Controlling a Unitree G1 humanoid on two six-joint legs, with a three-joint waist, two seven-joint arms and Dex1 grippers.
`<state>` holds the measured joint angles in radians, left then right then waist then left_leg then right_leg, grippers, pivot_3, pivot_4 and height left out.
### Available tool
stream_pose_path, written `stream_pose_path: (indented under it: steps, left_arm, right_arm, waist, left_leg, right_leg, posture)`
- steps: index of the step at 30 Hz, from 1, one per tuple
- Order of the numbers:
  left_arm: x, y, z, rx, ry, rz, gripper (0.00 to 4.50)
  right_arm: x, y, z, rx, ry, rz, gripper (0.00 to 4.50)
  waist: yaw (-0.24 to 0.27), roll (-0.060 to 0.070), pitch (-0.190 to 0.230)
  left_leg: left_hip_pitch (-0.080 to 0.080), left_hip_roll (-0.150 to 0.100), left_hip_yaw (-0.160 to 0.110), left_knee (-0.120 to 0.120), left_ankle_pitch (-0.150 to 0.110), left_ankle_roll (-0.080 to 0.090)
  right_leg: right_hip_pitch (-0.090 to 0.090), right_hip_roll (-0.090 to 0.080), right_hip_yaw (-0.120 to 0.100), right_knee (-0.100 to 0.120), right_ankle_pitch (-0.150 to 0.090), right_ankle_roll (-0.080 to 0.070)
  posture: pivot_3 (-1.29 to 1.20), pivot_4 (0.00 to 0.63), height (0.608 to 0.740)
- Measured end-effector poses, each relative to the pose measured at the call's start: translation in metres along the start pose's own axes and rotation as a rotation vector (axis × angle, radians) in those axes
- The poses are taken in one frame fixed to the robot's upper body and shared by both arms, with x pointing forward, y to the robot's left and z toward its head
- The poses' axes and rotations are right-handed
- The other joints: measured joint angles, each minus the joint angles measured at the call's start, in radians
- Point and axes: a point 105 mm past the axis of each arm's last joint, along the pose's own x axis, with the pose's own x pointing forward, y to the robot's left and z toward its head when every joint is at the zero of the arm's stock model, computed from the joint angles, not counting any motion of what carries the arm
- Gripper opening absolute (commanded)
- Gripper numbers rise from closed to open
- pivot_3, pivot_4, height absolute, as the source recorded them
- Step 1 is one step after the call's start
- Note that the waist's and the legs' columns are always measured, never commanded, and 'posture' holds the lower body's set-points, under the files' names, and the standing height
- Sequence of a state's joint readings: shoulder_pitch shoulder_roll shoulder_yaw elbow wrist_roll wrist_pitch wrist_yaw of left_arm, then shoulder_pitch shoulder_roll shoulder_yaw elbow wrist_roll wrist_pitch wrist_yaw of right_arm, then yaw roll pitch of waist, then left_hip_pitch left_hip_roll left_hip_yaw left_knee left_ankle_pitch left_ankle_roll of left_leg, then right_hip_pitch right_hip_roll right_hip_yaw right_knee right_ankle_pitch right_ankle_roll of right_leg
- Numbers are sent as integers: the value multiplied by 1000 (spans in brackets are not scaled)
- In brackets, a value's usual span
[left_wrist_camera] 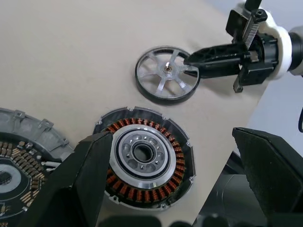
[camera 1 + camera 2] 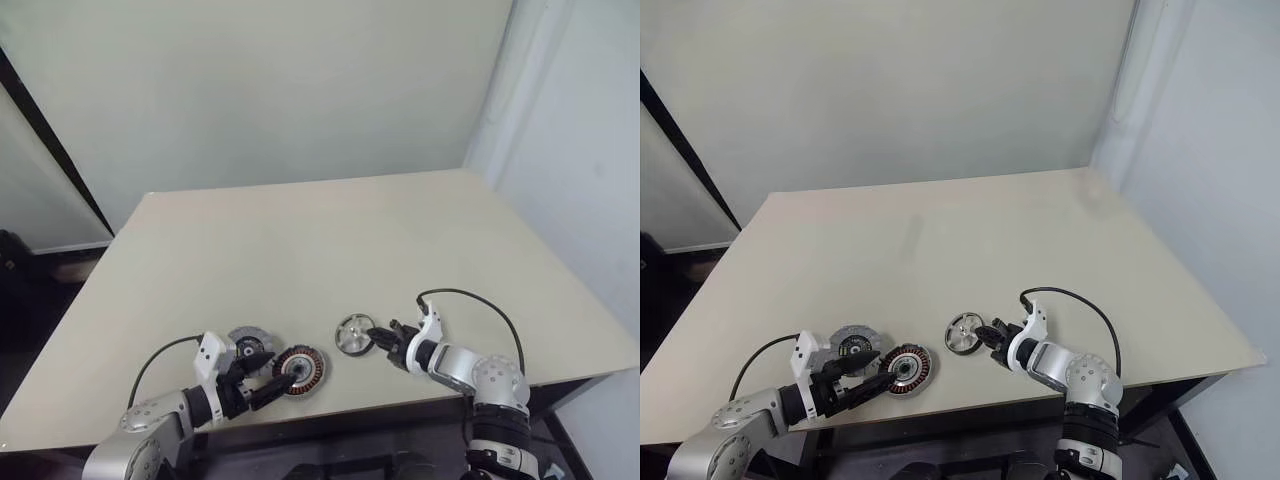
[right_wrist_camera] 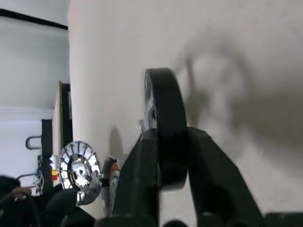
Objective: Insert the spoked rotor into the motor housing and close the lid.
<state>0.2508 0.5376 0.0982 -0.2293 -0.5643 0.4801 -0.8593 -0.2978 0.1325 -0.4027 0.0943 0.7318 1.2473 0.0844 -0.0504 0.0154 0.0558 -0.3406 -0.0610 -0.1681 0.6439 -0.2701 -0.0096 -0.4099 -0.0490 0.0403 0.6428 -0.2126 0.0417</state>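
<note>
A wide, pale beige table [image 2: 300, 250] with a smooth matte top stands against a plain, pale grey-green wall [image 2: 280, 90]. To the right, a white wall [image 2: 580, 120] meets the back wall at a corner just behind the table's far right edge, and soft, even light falls across the tabletop with only faint shadows. On the left, a thin black strip [image 2: 55, 150] slants down the wall toward a dark floor [image 2: 40, 290] beside the table.
</note>
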Motion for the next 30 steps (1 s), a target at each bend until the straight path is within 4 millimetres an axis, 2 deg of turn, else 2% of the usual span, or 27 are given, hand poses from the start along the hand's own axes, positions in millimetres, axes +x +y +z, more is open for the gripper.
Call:
stream_pose_path:
  steps: [4, 9, 15, 22, 30]
  left_arm:
    - [-4, -1, -7, -26, 12, 8, 4345]
    - [-15, -1, -16, -94, 22, 22, 4345]
    - [-27, 1, -26, -155, 36, 52, 4345]
    - [-28, 0, -28, -168, 40, 54, 4345]
    - [-31, -4, -33, -183, 57, 52, 4345]
  right_arm:
    - [-3, 6, -1, -7, 13, 23, 434]
    - [-10, 26, 0, -54, 24, 95, 434]
    - [-13, 51, -12, -153, 101, 156, 434]
    - [-2, 70, -34, -252, 214, 178, 434]
    - [13, 72, -51, -294, 291, 160, 434]
  waist:
    - [0, 0, 0]
    - [0, 0, 0]
    - [0, 1, 0]
    - [0, 0, 0]
    - [0, 0, 0]
  left_leg:
    - [0, 0, 0, 0, 0, 0]
    - [-1, 1, -1, -1, 0, 0]
    - [-1, 2, 0, -1, -1, -1]
    - [-1, 2, -1, -1, -1, -2]
    - [-2, 2, 0, -2, -2, -2]
  right_leg:
    - [-1, 0, 0, 0, 0, 0]
    - [-1, 0, 0, 0, 0, 0]
    - [-1, -1, 0, -1, -1, -1]
    - [-2, -1, 0, -1, -1, -1]
    - [-3, -1, 0, -1, -1, -1]
  posture:
    - [0, 0, 740]
    - [0, 0, 740]
    - [0, 0, 740]
    - [0, 0, 740]
    - [0, 0, 740]
